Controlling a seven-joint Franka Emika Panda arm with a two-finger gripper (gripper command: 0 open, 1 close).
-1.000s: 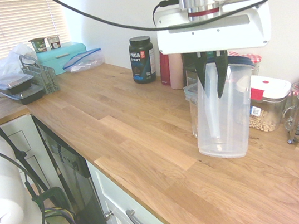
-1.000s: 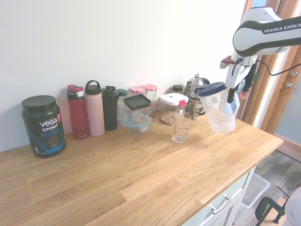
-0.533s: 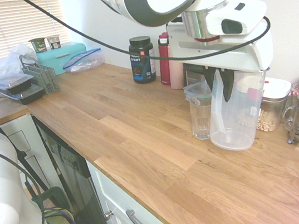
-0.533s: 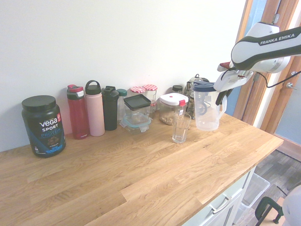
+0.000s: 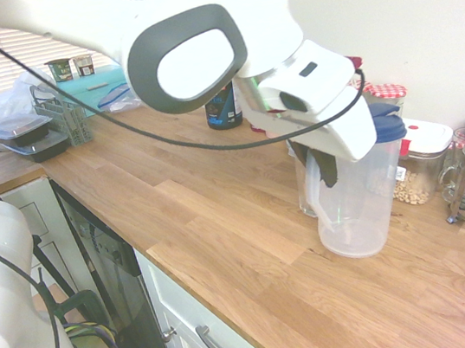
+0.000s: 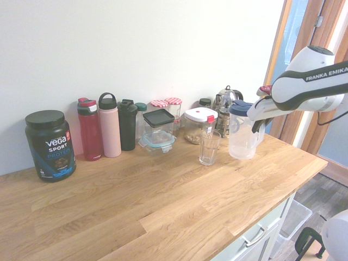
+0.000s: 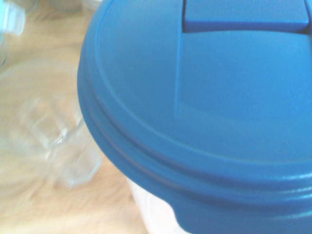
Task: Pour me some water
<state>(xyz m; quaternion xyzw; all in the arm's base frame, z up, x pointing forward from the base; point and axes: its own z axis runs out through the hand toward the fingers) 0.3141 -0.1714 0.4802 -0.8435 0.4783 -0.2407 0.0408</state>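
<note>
While your gripper clamps the pitcher handle, note one legible label — "Vega Sport" tub.

Exterior views face opposite along counter; wrist close above pitcher.

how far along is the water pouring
Done: the hand is shut on the handle of the clear plastic pitcher with a blue lid, close beside the empty clear drinking glass. In hand: the pitcher, about upright. Left: tipping it; no water shows in the glass.
</note>
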